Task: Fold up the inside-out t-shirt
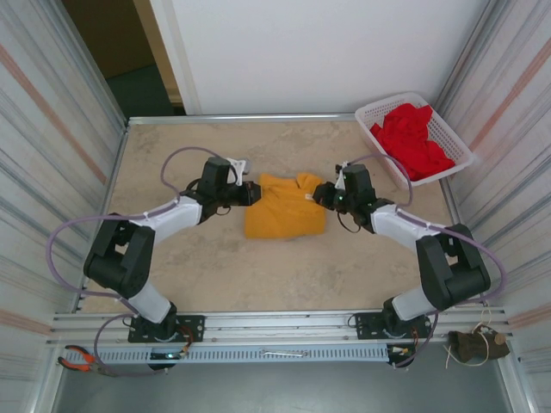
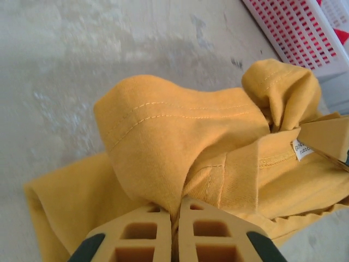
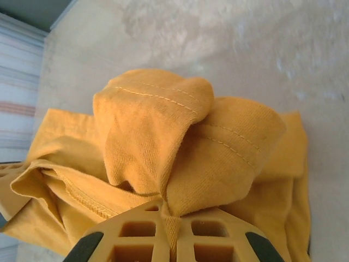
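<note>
The inside-out t-shirt (image 1: 282, 209) lies bunched in the middle of the table, mustard yellow with its seams showing. My left gripper (image 1: 251, 193) is shut on its left edge, and the cloth (image 2: 174, 147) rises in a fold from between the jaws (image 2: 175, 210). A small white tag (image 2: 301, 149) shows at the neck. My right gripper (image 1: 324, 194) is shut on the right edge, where a stitched hem (image 3: 180, 142) bulges out from between its fingertips (image 3: 173, 210). Both grippers hold the shirt at its far corners.
A white basket (image 1: 455, 138) with a bright red garment (image 1: 411, 139) stands at the back right corner. Corrugated walls close in both sides. Pliers (image 1: 82, 360) lie on the front rail at left. Bare table (image 1: 275, 275) stretches in front of the shirt.
</note>
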Robot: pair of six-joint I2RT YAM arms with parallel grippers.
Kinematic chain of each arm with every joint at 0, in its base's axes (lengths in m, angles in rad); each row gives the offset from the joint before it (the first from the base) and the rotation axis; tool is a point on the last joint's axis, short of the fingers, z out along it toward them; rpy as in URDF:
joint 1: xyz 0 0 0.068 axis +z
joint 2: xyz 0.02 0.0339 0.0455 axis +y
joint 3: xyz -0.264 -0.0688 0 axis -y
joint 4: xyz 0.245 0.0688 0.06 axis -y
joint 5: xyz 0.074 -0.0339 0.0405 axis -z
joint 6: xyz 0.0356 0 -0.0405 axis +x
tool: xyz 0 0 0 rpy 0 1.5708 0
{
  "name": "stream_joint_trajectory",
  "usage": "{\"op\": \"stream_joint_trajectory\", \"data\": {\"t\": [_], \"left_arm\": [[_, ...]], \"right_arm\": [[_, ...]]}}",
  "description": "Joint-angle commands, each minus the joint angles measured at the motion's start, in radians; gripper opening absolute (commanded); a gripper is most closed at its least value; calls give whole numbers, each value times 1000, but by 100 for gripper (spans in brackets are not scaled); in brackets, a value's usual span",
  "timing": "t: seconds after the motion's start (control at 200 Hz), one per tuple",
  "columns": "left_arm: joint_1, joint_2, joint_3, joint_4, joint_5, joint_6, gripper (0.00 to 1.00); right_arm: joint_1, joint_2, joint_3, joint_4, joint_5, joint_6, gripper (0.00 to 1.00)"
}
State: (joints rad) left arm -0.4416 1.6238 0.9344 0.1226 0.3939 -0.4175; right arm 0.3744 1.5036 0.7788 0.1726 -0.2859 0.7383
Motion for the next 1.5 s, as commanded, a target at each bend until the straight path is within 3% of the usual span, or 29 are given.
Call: {"op": "stream_joint_trajectory", "data": {"t": [0.0, 0.306, 0.371, 0.441, 0.551, 0.621, 0.787, 0.997, 1.167, 1.338, 1.493], "left_arm": [[23, 64, 49, -7, -112, 51, 0], [54, 276, 143, -7, -174, 16, 0], [55, 306, 183, -43, -176, 22, 0], [55, 313, 222, -79, -172, 35, 21], [56, 261, 254, -114, -167, 51, 48], [58, 205, 263, -133, -153, 51, 56], [54, 62, 222, -138, -91, -26, 64], [26, 64, 103, 25, 13, -175, 65], [24, 172, 67, 83, 8, -187, 65], [31, 251, 25, 130, -6, -184, 65], [40, 218, 8, 150, 16, -183, 65]], "right_arm": [[-23, 101, 73, 2, 45, -49, 0], [-27, 419, 305, -53, 38, -64, 0], [-35, 423, 318, -71, 52, -65, 23], [-47, 370, 300, -80, 61, -72, 50], [-71, 236, 256, -123, 85, -83, 56], [-75, 145, 236, -162, 74, -86, 51], [7, 20, 205, -194, 44, -48, 17], [108, 124, 160, 0, 32, 82, 0], [83, 252, 73, 205, 64, 137, 0], [25, 357, 13, 290, 60, 191, 0], [3, 295, -36, 297, 36, 198, 0]]}}
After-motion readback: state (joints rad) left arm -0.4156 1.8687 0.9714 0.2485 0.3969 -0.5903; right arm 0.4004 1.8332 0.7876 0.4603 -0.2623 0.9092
